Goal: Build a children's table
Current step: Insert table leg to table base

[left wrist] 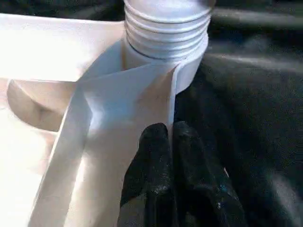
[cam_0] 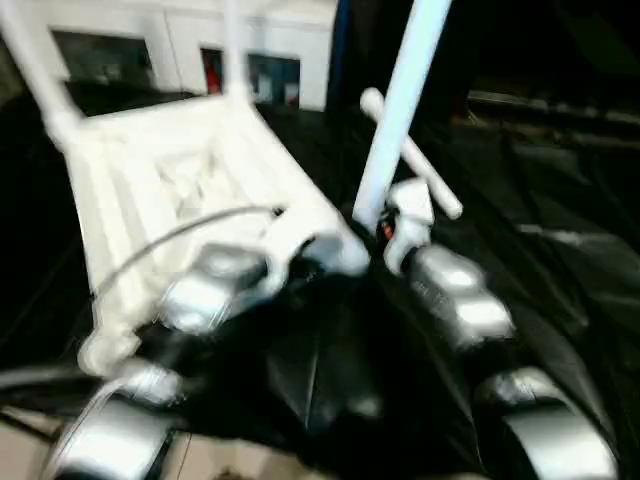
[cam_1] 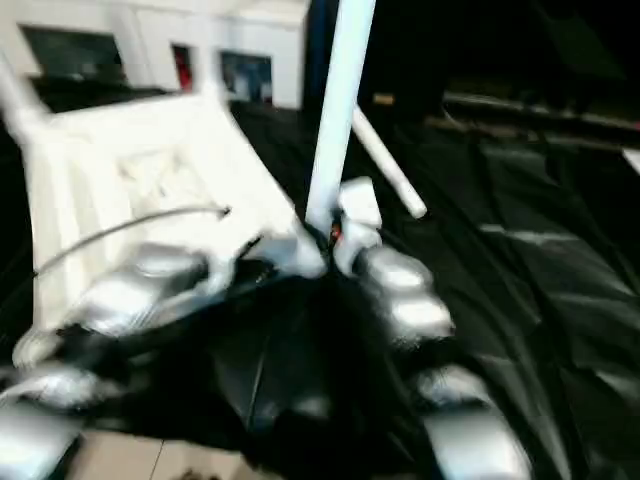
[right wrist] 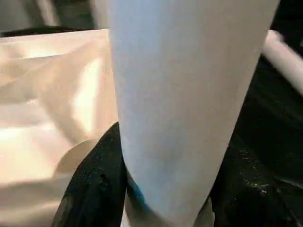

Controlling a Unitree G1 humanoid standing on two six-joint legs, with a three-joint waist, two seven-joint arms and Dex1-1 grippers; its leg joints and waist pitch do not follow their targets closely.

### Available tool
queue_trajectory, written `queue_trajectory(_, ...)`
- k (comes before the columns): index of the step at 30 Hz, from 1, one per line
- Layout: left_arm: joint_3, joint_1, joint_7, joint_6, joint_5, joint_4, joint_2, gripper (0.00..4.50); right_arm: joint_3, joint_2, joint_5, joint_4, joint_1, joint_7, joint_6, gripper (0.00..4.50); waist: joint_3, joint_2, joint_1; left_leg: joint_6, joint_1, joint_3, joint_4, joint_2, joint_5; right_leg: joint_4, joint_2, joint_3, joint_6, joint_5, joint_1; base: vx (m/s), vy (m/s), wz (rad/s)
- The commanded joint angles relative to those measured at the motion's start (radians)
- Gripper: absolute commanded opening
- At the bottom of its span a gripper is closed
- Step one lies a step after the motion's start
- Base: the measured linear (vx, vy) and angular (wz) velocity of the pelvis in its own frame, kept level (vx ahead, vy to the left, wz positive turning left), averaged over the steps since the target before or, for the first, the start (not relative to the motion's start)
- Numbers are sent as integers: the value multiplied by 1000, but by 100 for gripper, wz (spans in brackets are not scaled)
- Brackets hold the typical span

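the white ribbed plastic tabletop [cam_0: 190, 190] lies upside down at left, the left gripper [left wrist: 170, 142] pinching its rim wall beside the near corner socket [left wrist: 165, 33]. just right, the right gripper [right wrist: 161, 189] clamps a long white tubular leg [cam_0: 400, 110] upright (almost over that socket).

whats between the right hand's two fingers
A white table leg, clamped between the right hand's black fingers, seen in the right wrist view.
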Motion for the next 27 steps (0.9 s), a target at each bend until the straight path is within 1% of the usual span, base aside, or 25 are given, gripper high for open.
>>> queue_trajectory(1,37,-30,107,32,17,33,-32,0,4,47,-14,200,60,-87,124,189,-30,12,3,-20,-4,-34,-98,65,-305,-97,-91,51,-167,-355,18,0,0,0)
queue_trajectory(2,35,-34,118,36,17,37,-44,0,8,59,-18,208,52,-100,126,189,-30,13,5,-16,3,-31,-96,64,-307,-96,-89,52,-174,-328,14,0,0,0)
queue_trajectory(4,35,-38,131,41,14,41,-58,0,19,76,-30,213,41,-114,131,189,-31,9,7,-10,-1,-29,-96,63,-290,-94,-88,52,-175,-290,19,0,0,0)
queue_trajectory(5,38,-41,135,41,13,47,-60,0,19,83,-33,216,37,-118,133,189,-30,10,8,-6,-2,-28,-97,63,-282,-92,-87,52,-176,-264,18,0,0,0)
queue_trajectory(6,41,-45,139,39,12,55,-61,0,23,87,-37,218,33,-120,134,189,-30,9,7,-4,-3,-28,-97,63,-278,-91,-86,51,-177,-253,19,0,0,0)
queue_trajectory(7,45,-51,147,42,14,62,-63,0,22,93,-43,227,25,-127,130,189,-30,10,7,-1,-2,-28,-97,63,-281,-90,-85,50,-178,-250,20,0,0,0)
queue_trajectory(8,47,-55,152,43,17,68,-61,0,20,99,-44,233,21,-131,131,189,-30,7,4,-1,-3,-28,-98,62,-289,-91,-85,50,-177,-261,18,0,0,0)
queue_trajectory(11,54,-61,165,56,23,68,-61,0,17,106,-64,257,6,-144,116,189,-27,8,4,-4,-3,-29,-100,63,-305,-95,-87,51,-166,-297,16,0,0,0)
queue_trajectory(12,56,-64,172,59,26,74,-61,0,10,113,-73,276,-4,-156,108,189,-26,6,4,-5,-3,-30,-101,63,-316,-97,-87,51,-159,-317,15,0,0,0)
queue_trajectory(14,56,-62,175,61,26,74,-59,0,3,117,-74,284,-9,-163,105,189,-24,7,3,-9,-1,-32,-103,63,-343,-102,-89,52,-145,-372,10,0,0,0)
queue_trajectory(15,56,-62,175,62,26,74,-59,0,2,118,-75,284,-9,-163,105,189,-22,6,2,-9,-1,-33,-104,63,-353,-104,-89,52,-139,-391,8,0,0,0)
queue_trajectory(17,55,-59,173,66,25,68,-57,0,-2,120,-75,285,-12,-165,104,189,-22,6,3,-9,2,-34,-106,63,-371,-110,-90,53,-118,-436,4,0,0,0)
queue_trajectory(19,55,-56,171,66,25,67,-55,0,-5,120,-75,284,-13,-165,104,189,-23,7,4,-7,1,-34,-108,64,-356,-111,-90,53,-114,-423,5,0,0,0)
queue_trajectory(21,56,-58,168,61,23,75,-54,0,-12,122,-76,291,-18,-163,99,189,-25,9,4,-4,-1,-31,-111,65,-317,-108,-88,51,-127,-353,9,0,0,0)
queue_trajectory(22,56,-58,167,61,23,75,-54,0,-14,123,-76,292,-19,-161,97,189,-25,9,4,-3,-1,-30,-111,65,-313,-108,-87,51,-131,-341,9,0,0,0)
queue_trajectory(23,56,-59,166,61,23,76,-54,0,-17,124,-75,293,-20,-158,95,189,-23,9,4,-3,-1,-29,-111,65,-316,-108,-87,52,-135,-338,8,0,0,0)
queue_trajectory(24,56,-59,165,65,21,72,-54,0,-28,128,-78,298,-25,-152,92,189,-24,9,4,-4,-1,-29,-111,65,-318,-108,-88,51,-142,-339,10,0,0,0)
queue_trajectory(25,55,-59,163,65,20,72,-53,0,-28,128,-81,300,-27,-153,93,189,-24,11,4,-5,-2,-30,-111,65,-318,-107,-89,52,-144,-339,11,0,0,0)
queue_trajectory(27,55,-60,159,64,19,73,-52,0,-31,129,-89,305,-32,-156,94,189,-24,11,4,-7,-1,-30,-112,66,-323,-108,-89,51,-146,-341,10,0,0,0)
